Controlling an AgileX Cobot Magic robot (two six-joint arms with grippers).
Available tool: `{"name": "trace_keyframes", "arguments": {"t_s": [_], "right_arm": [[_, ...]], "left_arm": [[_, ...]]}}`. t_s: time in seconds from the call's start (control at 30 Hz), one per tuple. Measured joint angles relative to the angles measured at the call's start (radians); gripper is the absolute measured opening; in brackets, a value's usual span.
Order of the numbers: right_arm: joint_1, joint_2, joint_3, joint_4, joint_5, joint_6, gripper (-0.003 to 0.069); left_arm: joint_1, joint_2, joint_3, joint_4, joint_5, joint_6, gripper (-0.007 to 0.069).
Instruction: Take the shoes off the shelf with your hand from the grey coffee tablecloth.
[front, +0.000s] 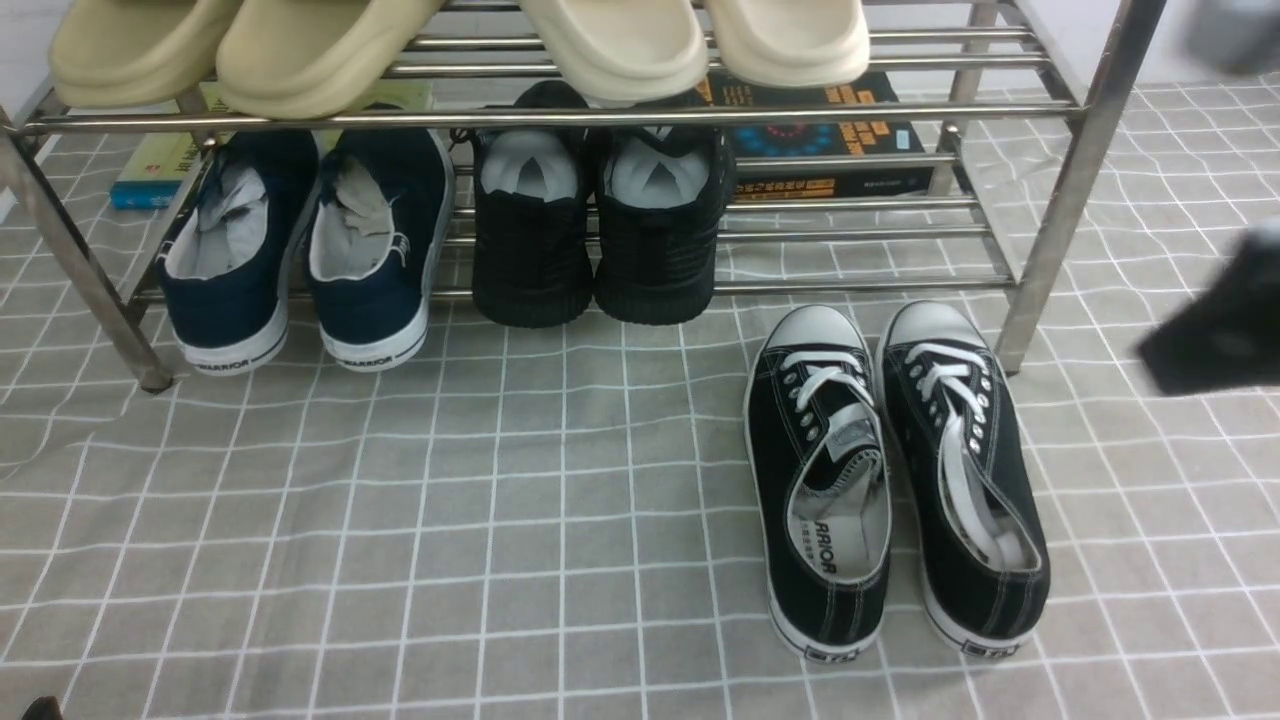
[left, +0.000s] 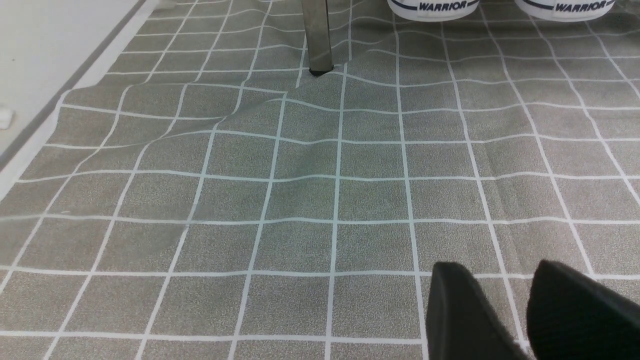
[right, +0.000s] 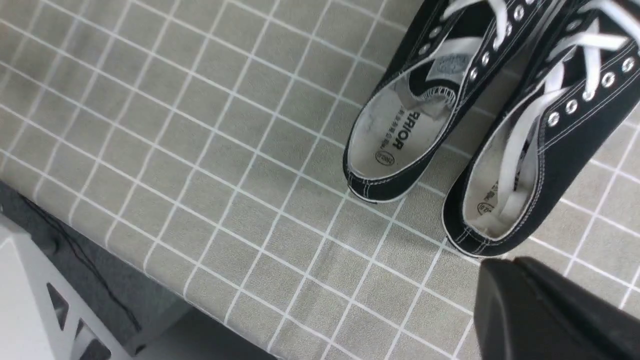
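Grey tablecloth (front: 420, 560) with white grid lines, creased at left of the front view — bears black canvas sneakers (front: 900, 480) right of centre, side by side, toes toward the steel-tube rack (front: 1060, 210). Rack legs stand on the cloth, upper left and right — books (front: 830, 140) lie behind the lower tier.
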Motion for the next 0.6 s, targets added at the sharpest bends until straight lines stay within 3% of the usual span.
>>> {"name": "trace_keyframes", "arguments": {"t_s": [0.13, 0.3, 0.43, 0.6], "right_arm": [[0.0, -0.214, 0.118, -0.004, -0.061, 0.003, -0.0015], [0.0, -0.555, 0.424, 0.018, -0.343, -0.006, -0.0013], [0.0, -0.748, 0.704, 0.142, -0.598, -0.09, -0.0011], [0.0, -0.82, 0.863, 0.233, -0.795, -0.249, -0.001]], "left_arm": [[0.0, 0.0, 0.0, 0.0, 0.0, 0.0, 0.024], [0.0, 0.0, 0.0, 0.0, 0.0, 0.0, 0.024], [0.0, 0.0, 0.0, 0.0, 0.0, 0.0, 0.024], [0.0, 0.0, 0.0, 0.0, 0.0, 0.0, 0.024]]}}
